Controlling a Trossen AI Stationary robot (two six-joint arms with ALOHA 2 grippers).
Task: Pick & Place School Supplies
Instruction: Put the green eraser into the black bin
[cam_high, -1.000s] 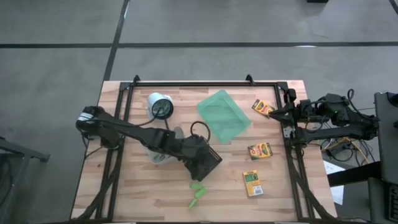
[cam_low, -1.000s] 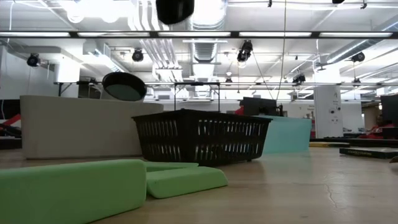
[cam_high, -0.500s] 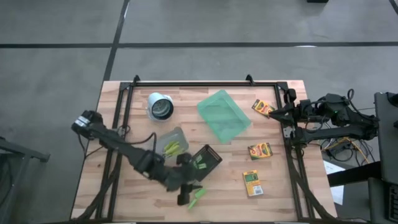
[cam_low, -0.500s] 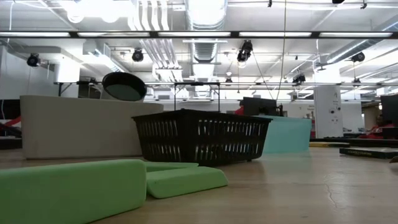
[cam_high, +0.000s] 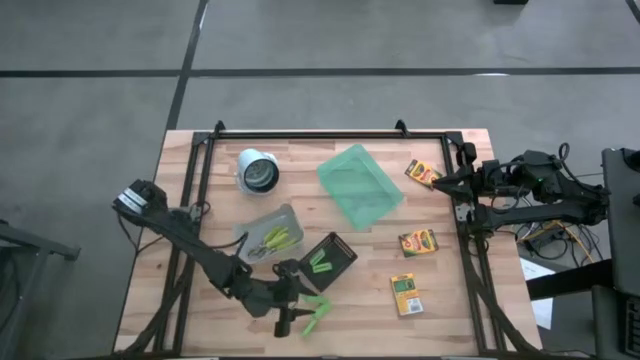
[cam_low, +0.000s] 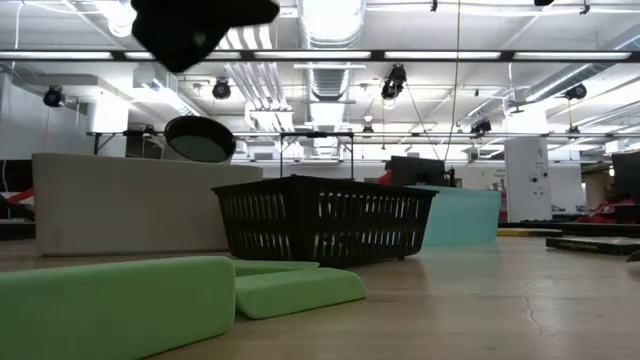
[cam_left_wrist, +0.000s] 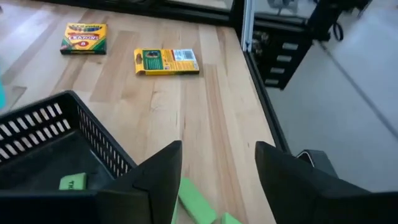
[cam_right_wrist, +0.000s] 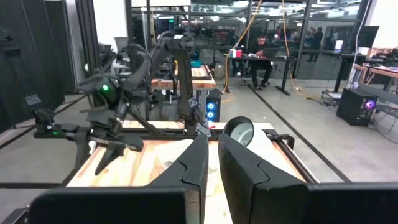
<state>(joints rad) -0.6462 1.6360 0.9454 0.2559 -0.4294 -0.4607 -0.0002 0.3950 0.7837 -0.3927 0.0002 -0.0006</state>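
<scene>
So the left gripper (cam_high: 291, 322) is sitting low at the near edge of the wooden surface (cam_high: 450, 300) with its fingers partly open and nothing in them, right next to a couple of chunky bright green marker sticks (cam_high: 318, 312) lying loose beside the black mesh basket (cam_high: 345, 252), which has a few more green sticks inside. The three crayon boxes are flat yellow-and-green packs: one (cam_high: 423, 173) near the far right corner, one (cam_high: 417, 242) mid-right, one (cam_high: 406, 294) closer to the near edge, all well apart from each other. The right gripper (cam_high: 440, 183) is parked at the right edge of the surface, pinched nearly closed and holding nothing, and the clear bin (cam_high: 268, 233) has yellow-green-handled scissors in it.
</scene>
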